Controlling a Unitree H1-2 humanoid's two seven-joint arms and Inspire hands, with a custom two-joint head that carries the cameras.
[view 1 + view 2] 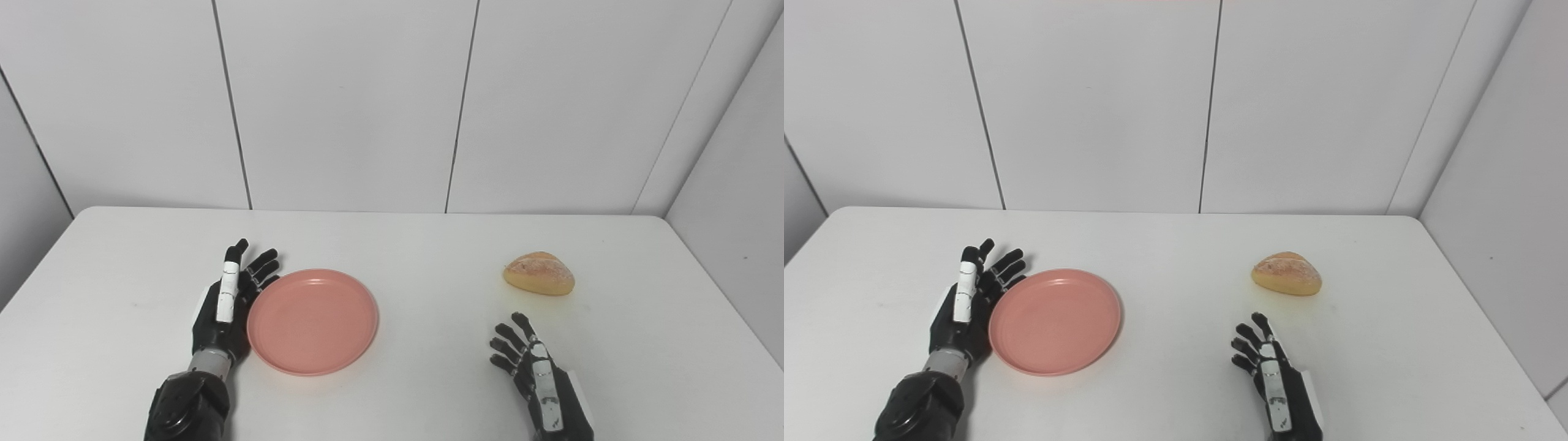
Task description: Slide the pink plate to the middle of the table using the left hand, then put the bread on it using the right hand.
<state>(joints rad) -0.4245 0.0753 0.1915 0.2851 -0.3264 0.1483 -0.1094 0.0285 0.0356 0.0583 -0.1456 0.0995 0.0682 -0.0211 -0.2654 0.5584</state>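
Left hand (pixel 225 306) stands on edge in the lower left of the frame, fingers straight and slightly spread, palm against the left rim of the pink plate (pixel 312 321); it holds nothing. By my reading the first step is in hand: the plate lies left of the picture's centre on the table (pixel 429 245), so the push toward the middle looks unfinished. Next it calls for a steady sideways shove to the right, palm kept low on the rim so the plate does not tip or slip past. Right hand (pixel 539 380) waits at lower right, fingers apart and empty. Bread (pixel 539 274) lies right of centre, just above that hand and apart from it, its long axis running left to right, its narrower end to the right.
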